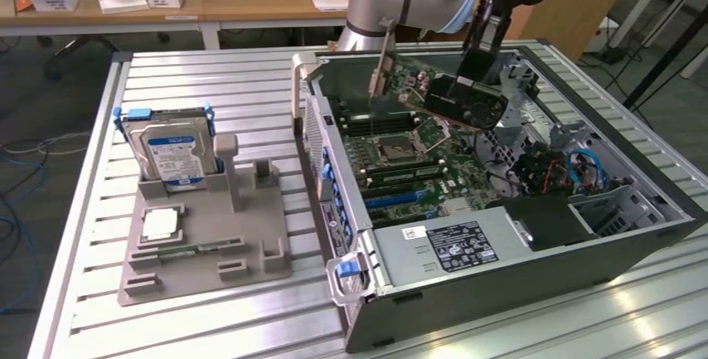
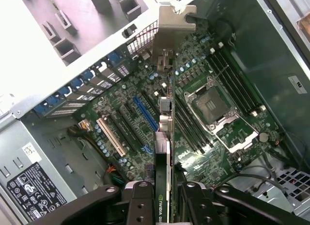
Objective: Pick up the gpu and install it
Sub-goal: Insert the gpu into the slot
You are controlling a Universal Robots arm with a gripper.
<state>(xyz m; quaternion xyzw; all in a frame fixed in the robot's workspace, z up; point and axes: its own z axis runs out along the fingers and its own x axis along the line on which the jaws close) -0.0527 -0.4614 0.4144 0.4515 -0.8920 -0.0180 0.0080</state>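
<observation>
My gripper [image 2: 163, 198], part-closed, pinches the gpu [image 2: 163, 152] edge-on, the card hanging just beneath it over the motherboard [image 2: 213, 109], so I'd judge it best lowered square to the blue slot [image 2: 145, 113], with its bracket [image 2: 169, 26] toward the slotted rear wall.

Reading "NVIDIA QU", cut off, in pale letters along the thin edge of the gpu [image 2: 163, 138]. Carrying white safety marks and fine print, too small to make out, on the black power supply label [image 2: 35, 190]. Bearing equally unreadable print on the blue-white hard drive label [image 1: 172, 158].
</observation>
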